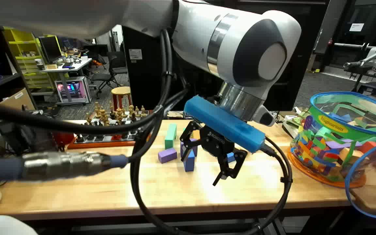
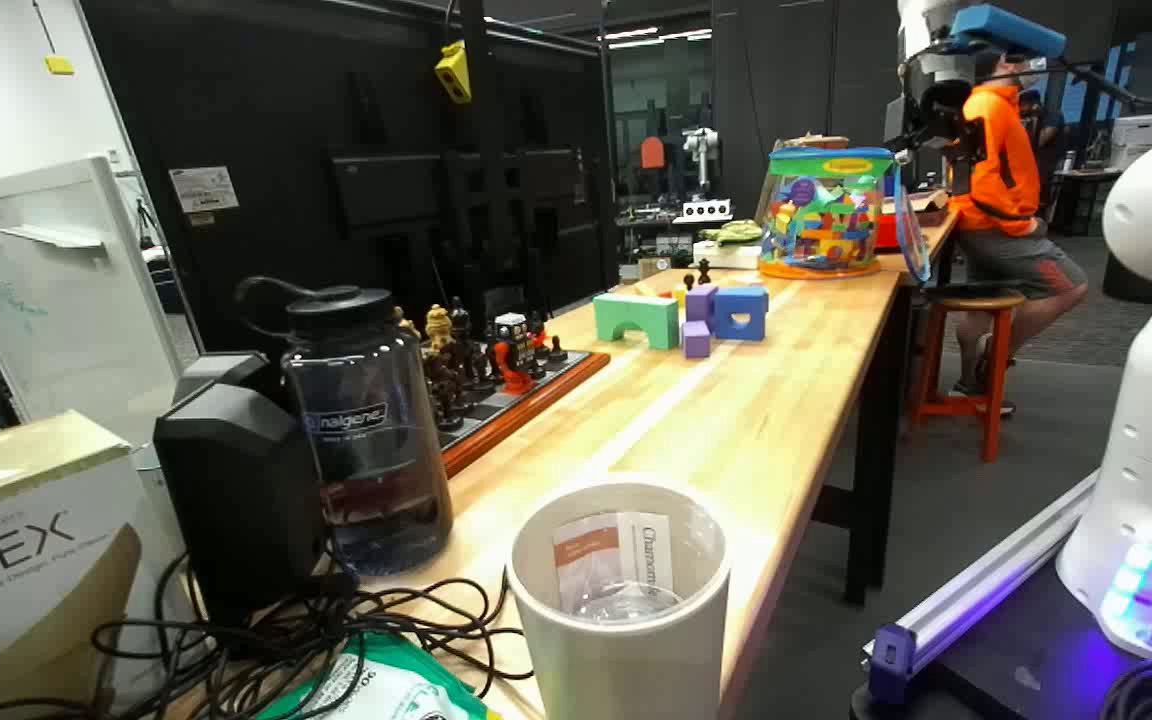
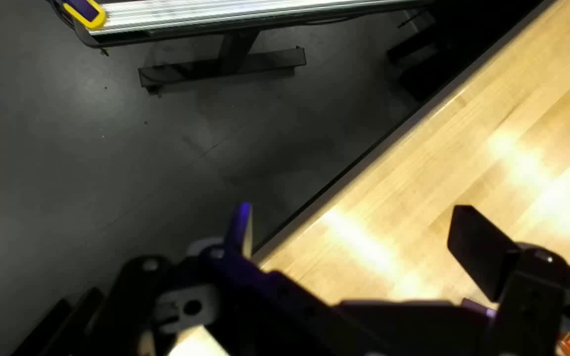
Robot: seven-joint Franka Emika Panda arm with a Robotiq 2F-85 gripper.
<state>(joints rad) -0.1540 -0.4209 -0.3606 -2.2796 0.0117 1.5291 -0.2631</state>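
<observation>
Claw point(image 1: 199, 171) hangs in mid-air from the white arm point(image 1: 201, 36), its jaws spread wide and holding nothing; in the wrist view the edge of the bench point(image 1: 93, 186) runs slantwise through the gap between them. Nearest to it is a small group of toy blocks, standing on the bench and apart from the claw. The group has a blue block point(image 2: 754, 300) with an opening through it, a small purple block point(image 2: 696, 340), a taller purple block point(image 2: 701, 303) beside the blue one, and a green arch point(image 2: 636, 310) resting on its two feet.

A clear tub point(image 1: 332, 124) with a green band, full of coloured pieces, stands on the bench in both exterior views. On the opposite side of the group lies a chess board point(image 2: 536, 405) with a reddish frame, crowded with chessmen point(image 2: 438, 325). In an exterior view a dark water bottle point(image 2: 366, 450) stands near a pale cup point(image 2: 626, 660) that holds a printed packet point(image 2: 648, 550), and a person point(image 2: 1001, 160) in orange sits on a stool point(image 2: 986, 400).
</observation>
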